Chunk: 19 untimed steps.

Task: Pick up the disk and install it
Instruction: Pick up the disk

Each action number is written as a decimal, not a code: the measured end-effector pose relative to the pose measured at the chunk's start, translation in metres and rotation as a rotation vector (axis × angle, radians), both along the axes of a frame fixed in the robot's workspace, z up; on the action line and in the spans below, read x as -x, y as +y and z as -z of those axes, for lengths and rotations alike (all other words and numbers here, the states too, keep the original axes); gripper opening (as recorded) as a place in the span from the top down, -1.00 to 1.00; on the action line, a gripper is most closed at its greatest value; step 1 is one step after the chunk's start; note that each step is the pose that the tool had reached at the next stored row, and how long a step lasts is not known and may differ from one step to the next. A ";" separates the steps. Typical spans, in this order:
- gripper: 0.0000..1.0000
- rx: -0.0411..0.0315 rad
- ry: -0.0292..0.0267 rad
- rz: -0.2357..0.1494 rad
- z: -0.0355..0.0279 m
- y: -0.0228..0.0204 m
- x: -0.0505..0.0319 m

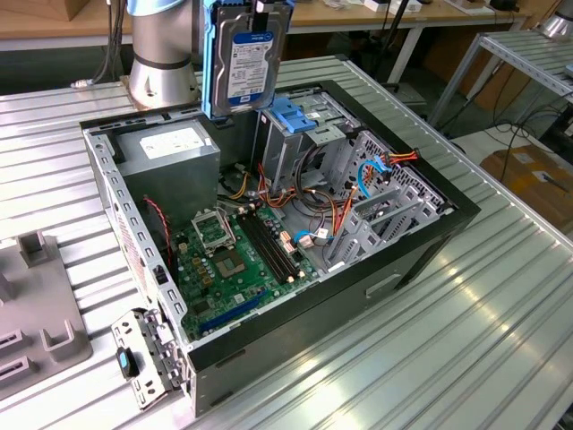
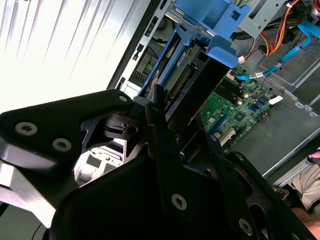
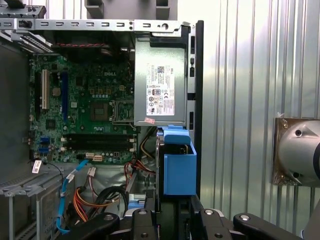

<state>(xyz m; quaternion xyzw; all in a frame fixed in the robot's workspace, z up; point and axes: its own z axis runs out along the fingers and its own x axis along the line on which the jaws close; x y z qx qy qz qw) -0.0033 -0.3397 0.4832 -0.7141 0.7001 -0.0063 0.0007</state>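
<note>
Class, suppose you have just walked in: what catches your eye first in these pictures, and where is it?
The disk, silver in its blue frame, hangs upright in the gripper above the open computer case, at the top of the exterior view. Inside, the green motherboard covers the case floor, with orange and blue cables toward the exterior view's right.

You saw the disk (image 1: pixel 248 54) cut off at its top by the exterior view's upper edge. In the second wrist view, the pincer (image 2: pixel 181 116) covered the disk's near end.
</note>
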 end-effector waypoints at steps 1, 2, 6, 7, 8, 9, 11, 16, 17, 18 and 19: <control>0.30 0.0001 0.0000 0.000 0.0000 0.0000 -0.0009; 0.30 0.0000 -0.0001 0.000 0.0000 0.0000 -0.0036; 0.30 0.0000 0.0000 0.000 0.0000 0.0001 -0.0166; 0.30 -0.0001 -0.0001 0.000 0.0001 0.0000 -0.0217; 0.30 0.0000 0.0000 0.000 0.0000 0.0000 -0.0268; 0.30 -0.0001 -0.0001 0.000 0.0000 0.0000 -0.0304; 0.30 0.0002 0.0000 0.000 0.0000 0.0000 -0.0440; 0.30 0.0001 0.0000 0.000 0.0000 0.0000 -0.0701; 0.30 0.0001 0.0000 0.000 0.0000 0.0000 -0.0741; 0.30 0.0001 0.0000 0.000 0.0000 0.0000 -0.0822; 0.30 0.0001 0.0000 0.000 0.0000 0.0000 -0.0875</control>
